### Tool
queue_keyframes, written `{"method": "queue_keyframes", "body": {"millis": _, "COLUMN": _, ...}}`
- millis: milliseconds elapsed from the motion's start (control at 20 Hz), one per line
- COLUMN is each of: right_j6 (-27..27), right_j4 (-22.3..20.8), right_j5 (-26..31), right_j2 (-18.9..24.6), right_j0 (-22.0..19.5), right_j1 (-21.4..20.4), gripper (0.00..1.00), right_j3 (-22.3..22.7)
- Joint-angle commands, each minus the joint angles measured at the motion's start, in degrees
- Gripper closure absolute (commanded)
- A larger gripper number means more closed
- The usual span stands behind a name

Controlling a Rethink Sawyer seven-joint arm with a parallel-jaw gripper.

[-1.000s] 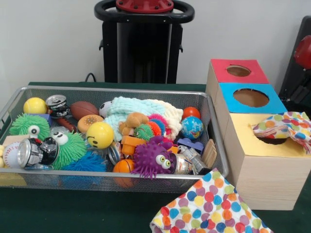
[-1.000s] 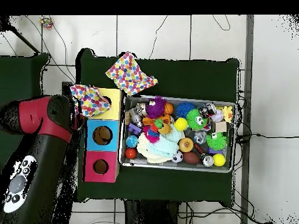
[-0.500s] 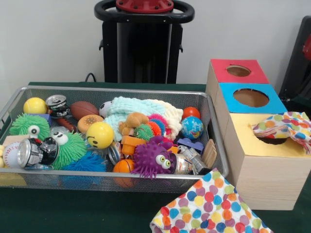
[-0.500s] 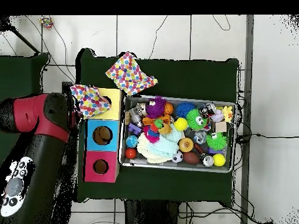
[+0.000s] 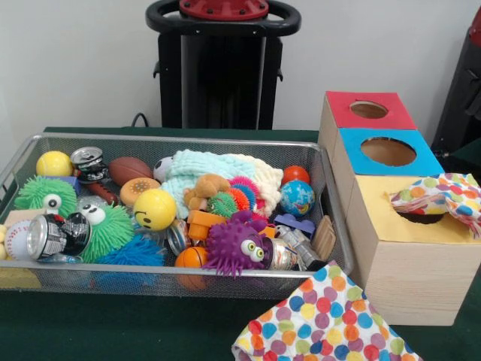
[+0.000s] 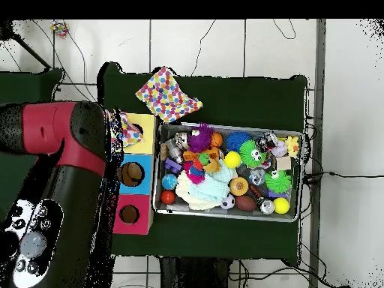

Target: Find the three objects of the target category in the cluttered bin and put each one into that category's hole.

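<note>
Robot arm in view; green table, white wall.

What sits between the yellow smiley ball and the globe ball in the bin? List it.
In the front view, between the yellow smiley ball and the globe ball lie a tan plush toy and small spiky balls.

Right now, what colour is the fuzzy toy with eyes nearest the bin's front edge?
Purple; the front view shows it best.

Toy-crammed mesh bin beside three-holed box
</note>
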Motion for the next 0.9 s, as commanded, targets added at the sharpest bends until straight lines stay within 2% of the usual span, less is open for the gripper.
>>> {"method": "queue_keyframes", "body": {"millis": 50, "right_j6": 7.39, "right_j4": 0.46, "right_j5": 5.85, "right_j2": 6.28, "right_j0": -6.4, "right_j1": 2.22, "gripper": 1.0, "right_j3": -1.95}}
{"method": "queue_keyframes", "body": {"millis": 250, "right_j6": 6.67, "right_j4": 0.03, "right_j5": 6.35, "right_j2": 7.04, "right_j0": -7.82, "right_j1": 3.74, "gripper": 1.0, "right_j3": -4.03}}
{"method": "queue_keyframes", "body": {"millis": 600, "right_j6": 9.04, "right_j4": 0.01, "right_j5": 8.82, "right_j2": 6.45, "right_j0": -8.64, "right_j1": 7.95, "gripper": 1.0, "right_j3": -8.99}}
{"method": "queue_keyframes", "body": {"millis": 750, "right_j6": 11.93, "right_j4": 0.19, "right_j5": 11.83, "right_j2": 4.8, "right_j0": -8.63, "right_j1": 12.51, "gripper": 1.0, "right_j3": -14.69}}
{"method": "queue_keyframes", "body": {"millis": 900, "right_j6": 20.14, "right_j4": 1.85, "right_j5": 16.06, "right_j2": 0.44, "right_j0": -8.42, "right_j1": 19.16, "gripper": 1.0, "right_j3": -23.3}}
